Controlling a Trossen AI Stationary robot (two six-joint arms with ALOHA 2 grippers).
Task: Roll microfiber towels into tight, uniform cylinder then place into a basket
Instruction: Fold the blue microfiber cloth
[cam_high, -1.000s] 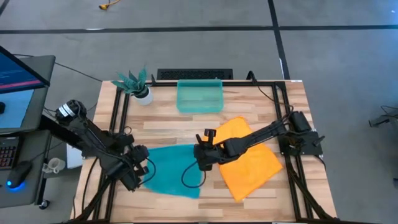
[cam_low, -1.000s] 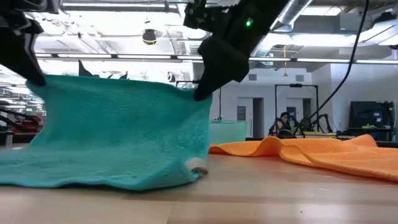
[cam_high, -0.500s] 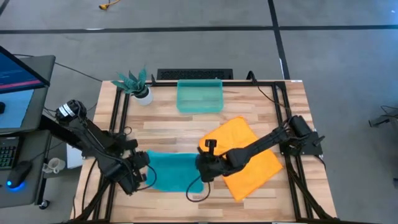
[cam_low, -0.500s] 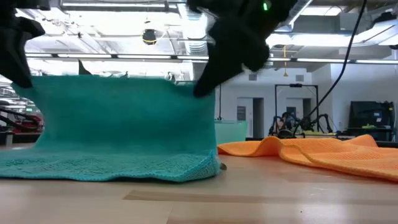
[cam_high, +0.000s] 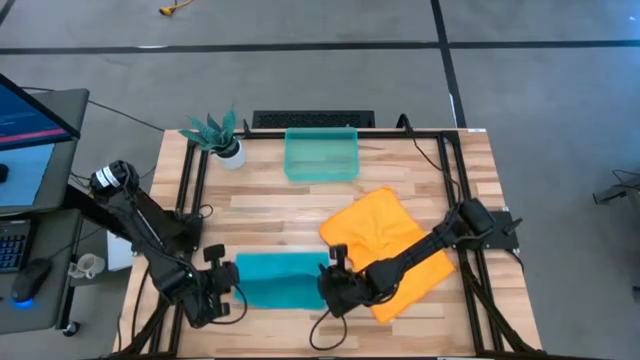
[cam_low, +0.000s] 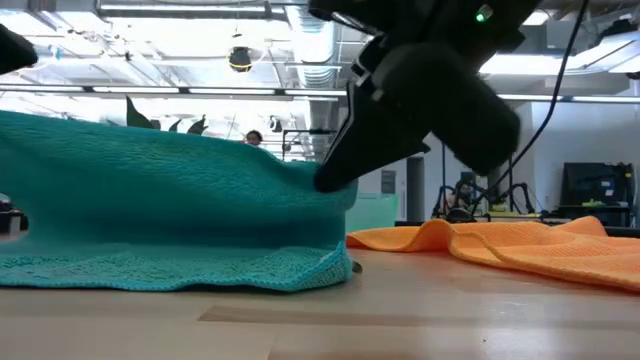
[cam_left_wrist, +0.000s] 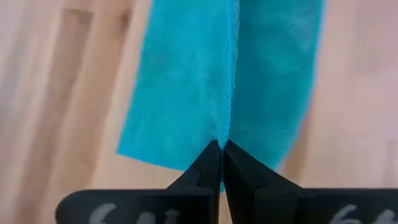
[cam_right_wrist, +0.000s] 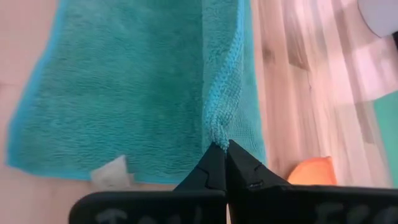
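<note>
The teal-blue towel (cam_high: 280, 280) lies near the table's near edge, folded over. Its lower part rests on the table (cam_low: 180, 270) and its upper edge is raised between my two grippers. My left gripper (cam_high: 226, 287) is shut on the towel's left end. My right gripper (cam_high: 334, 287) is shut on its right end. The orange towel (cam_high: 392, 250) lies spread flat to the right, under my right arm. The translucent teal-green basket (cam_high: 321, 155) stands at the table's far side. My left gripper pinches the towel's raised hemmed edge (cam_left_wrist: 227, 127) between its two fingers, at the left end. The fingers come from above, slanting in from the left. The cloth hangs below them down to the table. My right gripper pinches the raised hemmed edge (cam_right_wrist: 217, 130) between its two fingers at the right end, where the cloth bunches. It comes from above, slanting in from the right (cam_low: 335, 180). The towel hangs below the fingers and its lower part lies on the table.
A teal-leaved plant in a white pot (cam_high: 222, 140) stands at the far left, beside the basket. A dark frame rail (cam_high: 190, 190) runs along the table's left side and another (cam_high: 455, 180) along its right. Bare wood (cam_high: 270, 205) lies between the basket and the towels.
Both grippers have gone toward the table's near edge and a little down, carrying the teal towel's held edge with them. The towel has folded over itself: from above it has gone from a wide sheet to a narrow band, while its lower part stays on the table.
</note>
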